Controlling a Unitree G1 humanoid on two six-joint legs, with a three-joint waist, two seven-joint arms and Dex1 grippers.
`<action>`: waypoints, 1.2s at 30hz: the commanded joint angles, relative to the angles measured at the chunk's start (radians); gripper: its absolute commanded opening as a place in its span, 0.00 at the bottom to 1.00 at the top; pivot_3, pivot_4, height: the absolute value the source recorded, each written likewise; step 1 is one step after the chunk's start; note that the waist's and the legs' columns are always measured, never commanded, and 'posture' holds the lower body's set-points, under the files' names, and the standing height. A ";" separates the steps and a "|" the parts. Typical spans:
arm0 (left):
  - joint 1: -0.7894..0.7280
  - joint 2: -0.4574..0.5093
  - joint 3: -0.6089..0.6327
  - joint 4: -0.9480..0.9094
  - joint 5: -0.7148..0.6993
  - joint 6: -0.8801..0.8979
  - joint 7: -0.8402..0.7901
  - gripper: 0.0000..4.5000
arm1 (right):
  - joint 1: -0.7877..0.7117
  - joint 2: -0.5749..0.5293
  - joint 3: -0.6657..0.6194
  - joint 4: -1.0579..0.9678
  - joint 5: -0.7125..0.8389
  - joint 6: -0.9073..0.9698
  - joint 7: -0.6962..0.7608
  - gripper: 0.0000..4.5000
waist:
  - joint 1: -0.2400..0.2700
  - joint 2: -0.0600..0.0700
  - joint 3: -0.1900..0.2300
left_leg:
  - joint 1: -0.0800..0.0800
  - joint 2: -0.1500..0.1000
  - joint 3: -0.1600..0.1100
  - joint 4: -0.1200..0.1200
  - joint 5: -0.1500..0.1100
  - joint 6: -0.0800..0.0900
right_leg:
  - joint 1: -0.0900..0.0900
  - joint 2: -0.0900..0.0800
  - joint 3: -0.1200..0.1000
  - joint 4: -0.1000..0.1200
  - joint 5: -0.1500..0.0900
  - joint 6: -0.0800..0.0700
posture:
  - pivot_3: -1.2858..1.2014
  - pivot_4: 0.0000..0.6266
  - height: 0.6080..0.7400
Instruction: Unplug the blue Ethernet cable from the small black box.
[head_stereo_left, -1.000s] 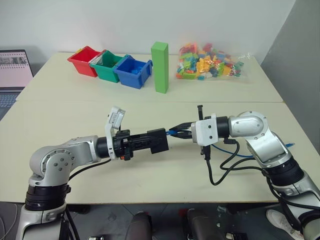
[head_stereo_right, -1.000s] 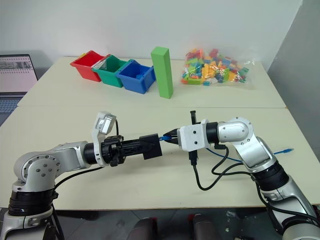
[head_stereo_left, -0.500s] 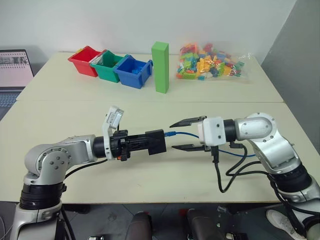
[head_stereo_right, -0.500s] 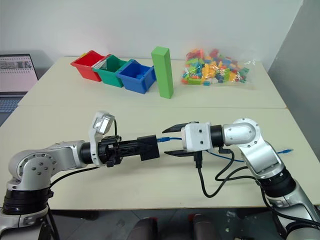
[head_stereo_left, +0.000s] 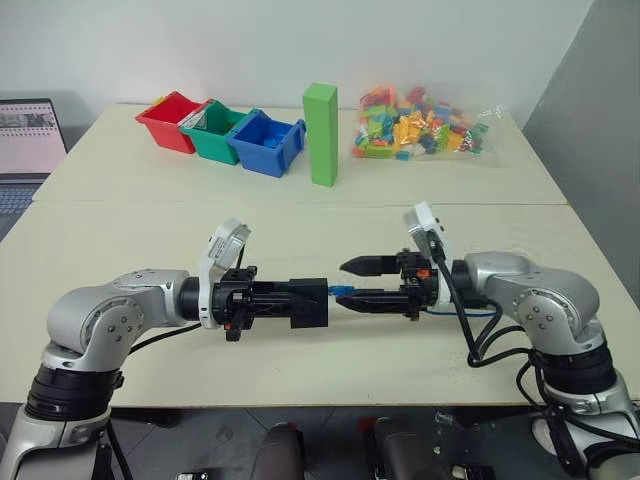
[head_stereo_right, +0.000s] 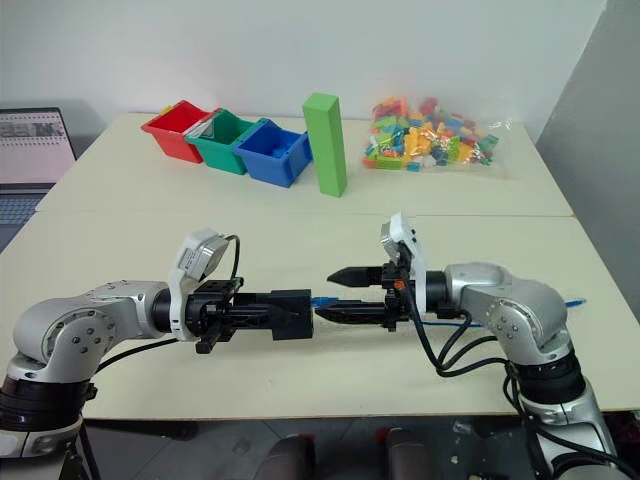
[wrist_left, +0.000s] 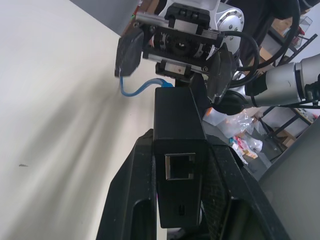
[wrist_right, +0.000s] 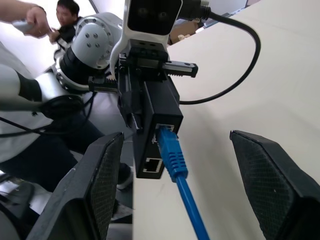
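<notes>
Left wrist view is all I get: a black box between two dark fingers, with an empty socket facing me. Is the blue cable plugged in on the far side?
Observer: Yes. The right wrist view shows the blue Ethernet cable with its plug seated in a socket on the far face of the small black box.
Operator: Is the other hand gripping that plug?
Observer: No. The right hand is open, with a finger on either side of the plug and a clear gap to each. The left hand alone holds the box.
Operator: Where does the cable go?
Observer: Back past the right arm; its other end lies loose on the table.
</notes>
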 joint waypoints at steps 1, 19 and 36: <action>-0.008 0.013 0.004 -0.011 0.009 -0.024 -0.025 0.18 | -0.001 0.029 -0.042 -0.032 0.072 0.044 -0.058 0.80 | 0.000 0.000 0.000 | 0.000 0.000 0.000 0.000 0.000 0.000 | 0.000 0.000 0.000 0.000 -0.001 0.001 | 0.52 0.24 1.00; 0.004 0.010 0.010 -0.008 0.037 -0.042 -0.050 0.18 | -0.017 0.047 -0.013 -0.011 0.082 0.085 -0.096 0.80 | -0.004 0.000 0.000 | 0.000 0.000 0.000 0.000 0.000 0.000 | 0.000 0.000 0.000 0.000 -0.002 0.004 | 0.52 0.24 1.00; 0.005 0.003 0.009 -0.010 0.043 -0.048 -0.051 0.18 | -0.027 0.020 0.020 -0.008 0.056 0.078 -0.066 0.35 | -0.006 0.000 0.000 | 0.000 0.000 0.000 0.000 0.000 0.000 | -0.001 0.001 0.000 -0.001 -0.002 0.004 | 0.52 0.24 1.00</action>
